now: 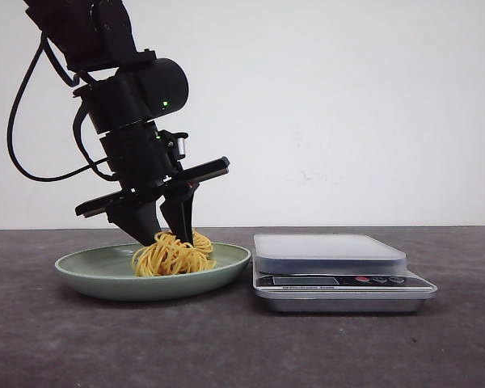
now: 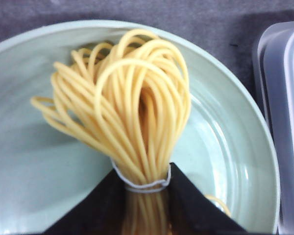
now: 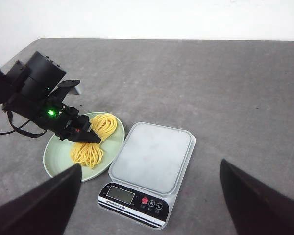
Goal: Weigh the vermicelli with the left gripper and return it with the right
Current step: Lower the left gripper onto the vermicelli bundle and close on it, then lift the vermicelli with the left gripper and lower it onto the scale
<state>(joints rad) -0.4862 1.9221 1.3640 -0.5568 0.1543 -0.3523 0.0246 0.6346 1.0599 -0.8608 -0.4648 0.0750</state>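
I am seeing the vermicelli (image 1: 173,254) lying as a nest on the pale green plate (image 1: 89,267), which is sitting on the desk (image 1: 65,339) just beside the scale (image 1: 339,279). My left gripper (image 1: 168,236) is reaching down into the plate, and its two black fingers (image 2: 93,210) are pinching the bundle where a thin white band (image 2: 139,186) is tying the strands; the strands are fanning out from between the tips over the plate. My right gripper (image 3: 149,196) is hanging high above the scale, well apart from the plate, its fingers (image 3: 44,205) standing wide apart and gripping nothing.
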